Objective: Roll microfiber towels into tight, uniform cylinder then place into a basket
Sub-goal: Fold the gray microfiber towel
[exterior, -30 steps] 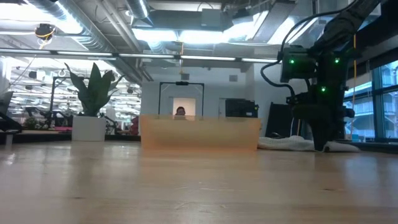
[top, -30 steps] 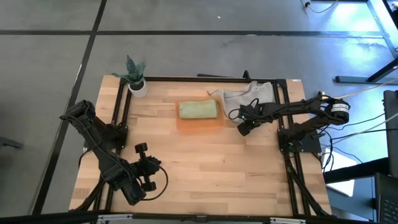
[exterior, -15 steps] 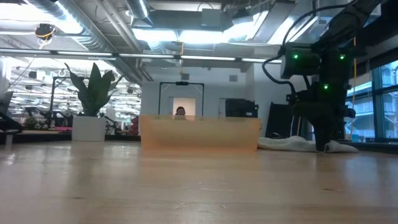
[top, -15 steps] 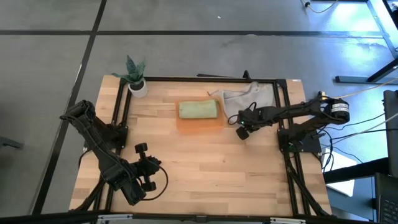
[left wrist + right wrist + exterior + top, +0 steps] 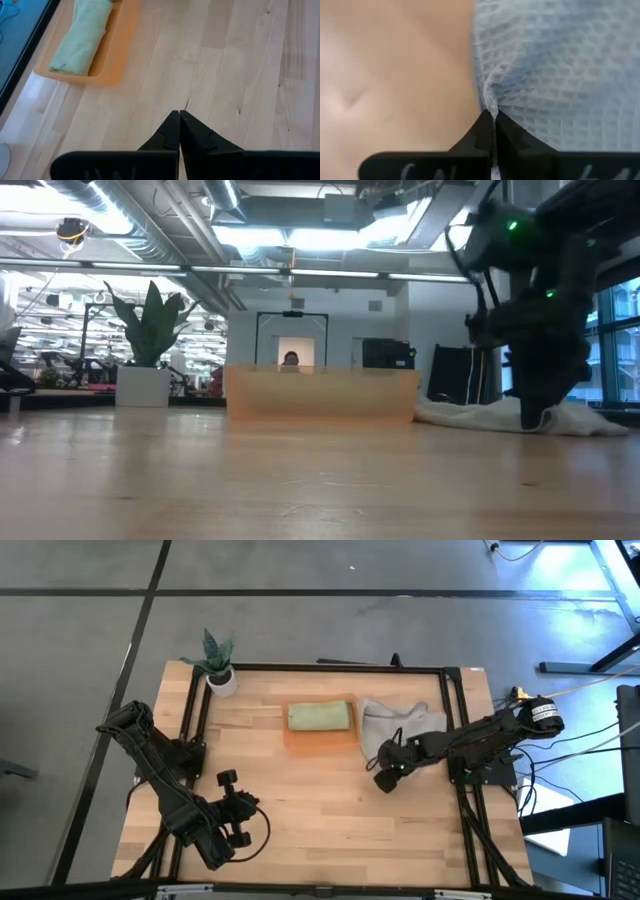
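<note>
Now, right gripper (image 5: 381, 781): we see it pinched shut on the grey towel (image 5: 392, 723) edge.
Basket (image 5: 322, 738): at its ten o'clock, holds a green roll (image 5: 320, 717).
Left gripper (image 5: 226, 777): closed, empty.

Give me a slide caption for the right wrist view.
Right gripper shut on the edge of the grey waffle-weave towel, on the wooden table.

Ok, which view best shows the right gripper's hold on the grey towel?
The right wrist view: the right gripper is shut on the grey towel, pinching its edge. The high view shows the towel spread beside the basket; the low view shows a flat heap; the left wrist view misses it.
</note>
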Robot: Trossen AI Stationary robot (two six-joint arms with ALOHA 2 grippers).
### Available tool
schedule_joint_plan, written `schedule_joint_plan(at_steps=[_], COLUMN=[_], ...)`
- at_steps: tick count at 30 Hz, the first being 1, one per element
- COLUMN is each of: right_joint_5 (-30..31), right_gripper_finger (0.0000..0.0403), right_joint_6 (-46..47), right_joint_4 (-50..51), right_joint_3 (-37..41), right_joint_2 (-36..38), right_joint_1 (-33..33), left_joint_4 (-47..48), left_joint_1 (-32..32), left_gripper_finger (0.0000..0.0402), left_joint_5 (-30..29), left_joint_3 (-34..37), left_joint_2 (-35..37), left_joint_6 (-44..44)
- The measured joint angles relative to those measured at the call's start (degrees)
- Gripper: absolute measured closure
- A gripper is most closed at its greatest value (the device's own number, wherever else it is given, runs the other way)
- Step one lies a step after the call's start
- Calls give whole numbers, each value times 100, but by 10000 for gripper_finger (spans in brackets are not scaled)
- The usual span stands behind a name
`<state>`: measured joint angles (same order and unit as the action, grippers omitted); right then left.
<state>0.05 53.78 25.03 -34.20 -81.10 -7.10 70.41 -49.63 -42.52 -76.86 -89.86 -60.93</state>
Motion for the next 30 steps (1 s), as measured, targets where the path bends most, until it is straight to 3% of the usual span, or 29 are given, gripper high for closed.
schedule_joint_plan(at_steps=[8,16,23,30], right_joint_5=[-133,-98,-79,-563], right_gripper_finger=[394,394,394,393], right_joint_6=[22,-5,-368,-1427], right_joint_4=[-1302,-2378,-3485,-3534], right_joint_3=[0,-6,-121,-1437], right_joint_2=[-2,-89,-844,-1964], right_joint_1=[-845,-1150,-1153,-1149], left_joint_4=[0,0,-13,-20], left_joint_1=[0,0,0,0], left_gripper_finger=[401,401,401,401], left_joint_5=[0,0,0,0], left_joint_3=[0,0,0,0], left_joint_2=[0,0,0,-2], left_joint_6=[2,2,2,2])
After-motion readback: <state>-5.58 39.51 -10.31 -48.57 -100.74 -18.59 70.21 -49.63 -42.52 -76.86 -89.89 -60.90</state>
